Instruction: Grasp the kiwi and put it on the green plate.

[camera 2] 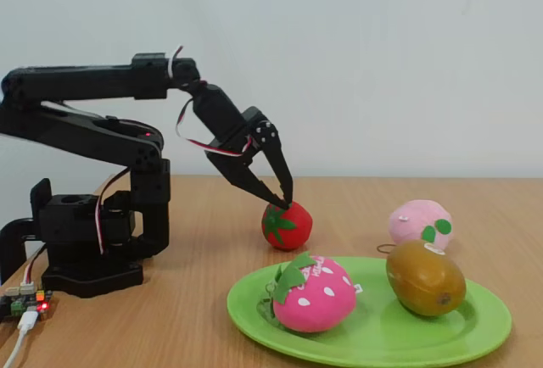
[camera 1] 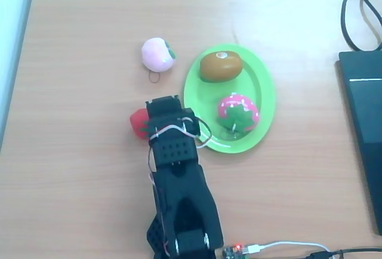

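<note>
The brown-olive kiwi [camera 1: 220,66] [camera 2: 424,277] lies inside the lime-green plate [camera 1: 262,86] [camera 2: 373,338], at its far end in the overhead view, pale spot up. In the fixed view my gripper [camera 2: 287,202] is left of the plate, apart from the kiwi. Its black fingers converge to a shut tip that touches the top of a red tomato [camera 2: 287,225] [camera 1: 139,122] on the table. Nothing shows held between them. From overhead, the arm [camera 1: 173,151] hides the fingertips.
A pink strawberry [camera 1: 239,111] [camera 2: 312,294] shares the plate with the kiwi. A pink peach [camera 1: 158,54] [camera 2: 420,222] sits on the table beyond the plate. A black device [camera 1: 364,128] and cables [camera 1: 358,8] lie at the right edge. A controller board [camera 2: 25,304] sits by the arm's base.
</note>
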`<state>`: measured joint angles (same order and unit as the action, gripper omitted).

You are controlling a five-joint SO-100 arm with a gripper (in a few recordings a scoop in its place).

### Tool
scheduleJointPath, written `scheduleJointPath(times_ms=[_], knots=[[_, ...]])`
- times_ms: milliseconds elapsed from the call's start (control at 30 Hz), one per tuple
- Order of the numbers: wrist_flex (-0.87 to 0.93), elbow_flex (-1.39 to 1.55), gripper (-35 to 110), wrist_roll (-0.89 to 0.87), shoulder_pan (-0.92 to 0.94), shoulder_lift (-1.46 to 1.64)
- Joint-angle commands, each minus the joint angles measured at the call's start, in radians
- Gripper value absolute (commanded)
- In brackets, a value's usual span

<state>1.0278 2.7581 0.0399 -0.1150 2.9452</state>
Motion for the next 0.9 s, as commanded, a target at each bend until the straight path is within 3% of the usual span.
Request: scheduleJointPath(times_ms=[0, 500, 867], knots=[[0.006, 0.080, -8, -0.006, -0.006, 0.091], [0.233, 0.172, -8, -0.058, -0.014, 0.284], [0.232, 0.267, -8, -0.025, 0.023, 0.353]])
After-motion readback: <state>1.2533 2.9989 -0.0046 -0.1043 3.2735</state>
